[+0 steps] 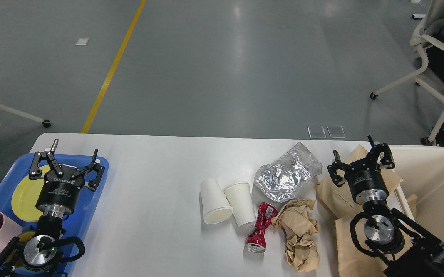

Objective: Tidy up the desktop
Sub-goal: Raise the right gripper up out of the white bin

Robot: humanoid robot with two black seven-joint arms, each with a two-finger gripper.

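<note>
Both claws stand wide and empty: my left gripper (67,163) over the blue tray (98,173), my right gripper (360,163) over brown paper bags (331,192). Between them the desktop (148,211) holds two paper cups (225,202), foil (285,175), a crushed red can (259,227) and crumpled paper (299,232), so most tidying remains

Bright, even overhead light, sharp focus, soft short shadows, and pale glare streaks on the grey floor (241,57)

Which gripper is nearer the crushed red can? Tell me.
Right. The right gripper hovers open beyond the red can over brown paper; the left gripper hangs open far off over the blue tray.
</note>
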